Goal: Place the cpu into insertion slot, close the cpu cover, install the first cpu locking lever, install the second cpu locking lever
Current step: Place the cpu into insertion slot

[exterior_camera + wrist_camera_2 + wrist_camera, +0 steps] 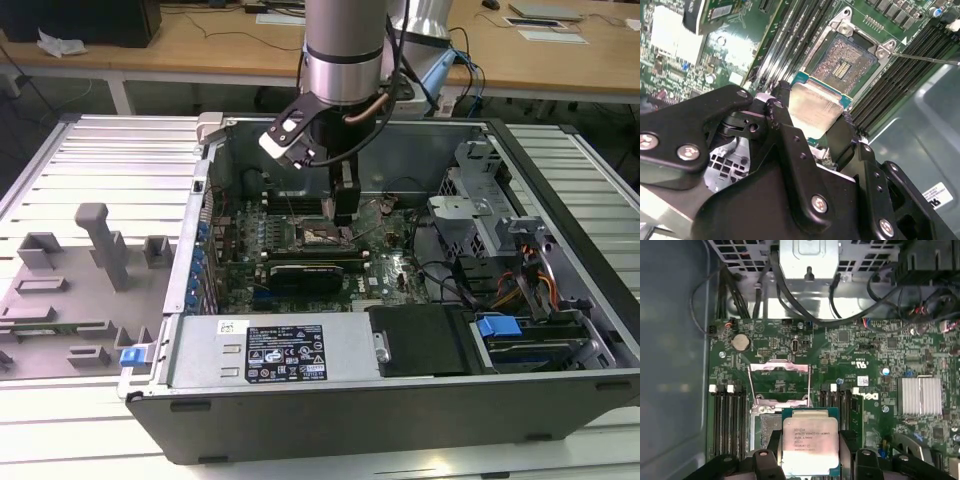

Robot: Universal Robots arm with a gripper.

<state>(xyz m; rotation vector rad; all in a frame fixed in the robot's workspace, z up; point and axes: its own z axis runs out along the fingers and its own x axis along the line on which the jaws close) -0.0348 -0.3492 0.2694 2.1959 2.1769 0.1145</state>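
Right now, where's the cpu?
In both wrist views the cpu sits clamped in the end effector, above the motherboard right beside the insertion slot, not yet in it.

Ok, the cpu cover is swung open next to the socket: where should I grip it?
Grip the cpu cover by its free crossbar, the edge farthest from the insertion slot, coming from above. It is a thin frame swung open, apparently hinged at the slot side, so that bar likely gives the best purchase. Right now the tool is shut on the cpu.
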